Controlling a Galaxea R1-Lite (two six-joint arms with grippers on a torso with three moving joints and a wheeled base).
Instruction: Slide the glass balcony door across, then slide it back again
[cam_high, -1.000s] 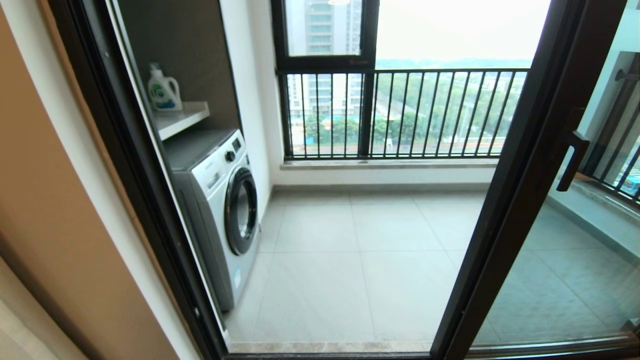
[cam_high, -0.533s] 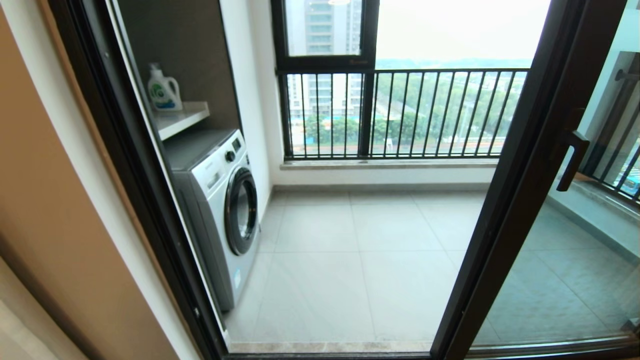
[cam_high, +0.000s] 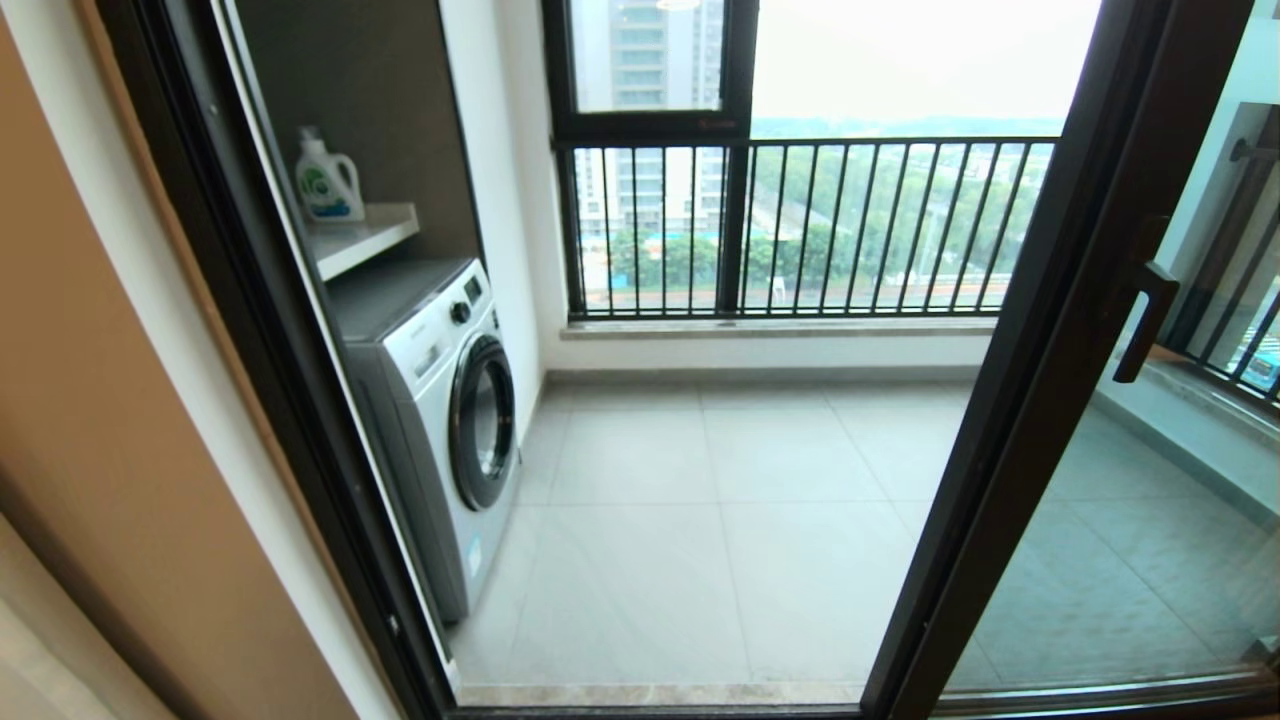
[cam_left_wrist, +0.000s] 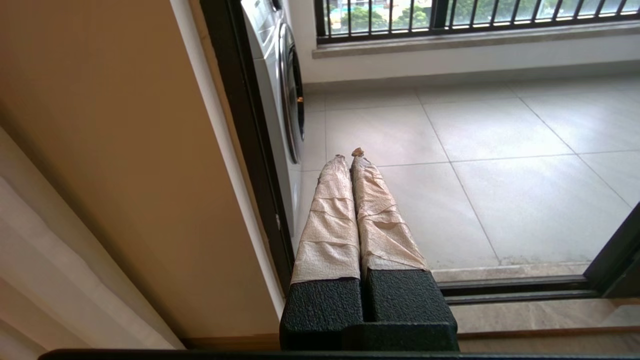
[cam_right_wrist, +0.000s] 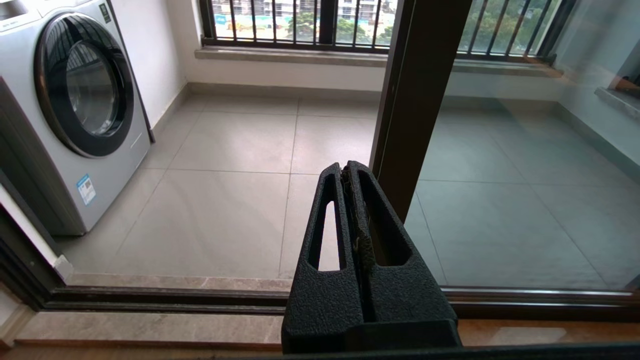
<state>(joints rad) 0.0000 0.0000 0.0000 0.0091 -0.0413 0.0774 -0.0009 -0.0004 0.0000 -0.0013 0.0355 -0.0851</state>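
The glass balcony door (cam_high: 1050, 330) stands at the right of the doorway, its dark brown frame edge slanting down the head view. Its dark bar handle (cam_high: 1145, 320) is on the near side of the frame edge. Left of the door the opening onto the balcony is wide. Neither gripper shows in the head view. My left gripper (cam_left_wrist: 350, 153), with tape-wrapped fingers, is shut and empty, low by the left door jamb (cam_left_wrist: 245, 130). My right gripper (cam_right_wrist: 346, 166) is shut and empty too, just inside the floor track, with the door's frame edge (cam_right_wrist: 415, 100) close beyond its tips.
A white washing machine (cam_high: 440, 400) stands on the balcony's left, under a shelf with a detergent bottle (cam_high: 325, 180). A black railing (cam_high: 800, 230) and a window close the far side. The sliding track (cam_right_wrist: 150, 297) runs along the threshold. A beige wall (cam_high: 100, 420) is at the left.
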